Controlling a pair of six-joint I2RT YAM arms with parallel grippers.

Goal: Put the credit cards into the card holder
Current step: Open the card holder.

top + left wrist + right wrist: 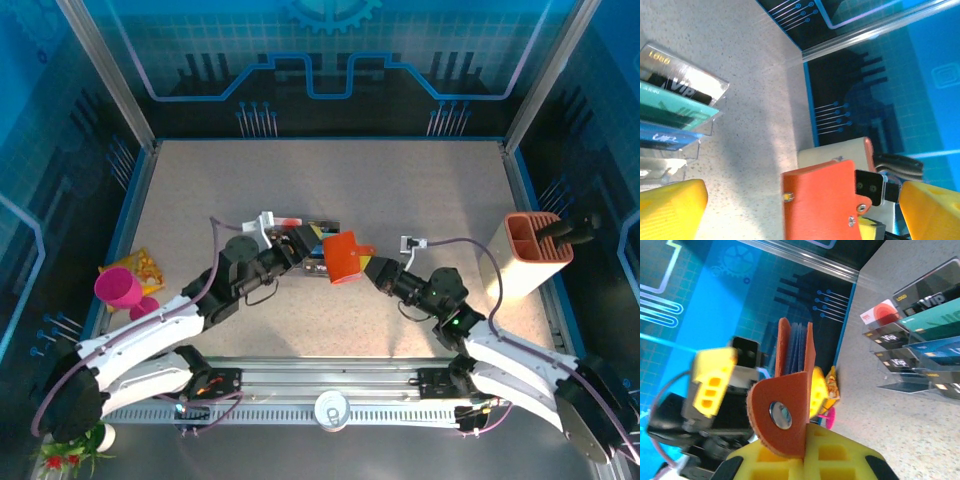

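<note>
The orange-red card holder [345,257] hangs above the table's middle, with my right gripper [372,268] shut on its right edge. In the right wrist view it [790,390] stands on edge in my yellow pads [840,455], snap tab folded forward, blue pockets slightly parted on top. My left gripper [305,250] is open, its yellow fingers [670,210] wide either side of the holder [820,205]. The credit cards [675,100], black, teal and blue, stand in a clear slotted tray [300,232]; a red-and-white card [880,315] sits at its far end.
A tall beige-and-orange box [535,255] with a black tool in it stands at the right. A pink cup [120,290] and a yellow snack bag [145,265] lie at the left edge. A white cup [330,410] sits on the front rail.
</note>
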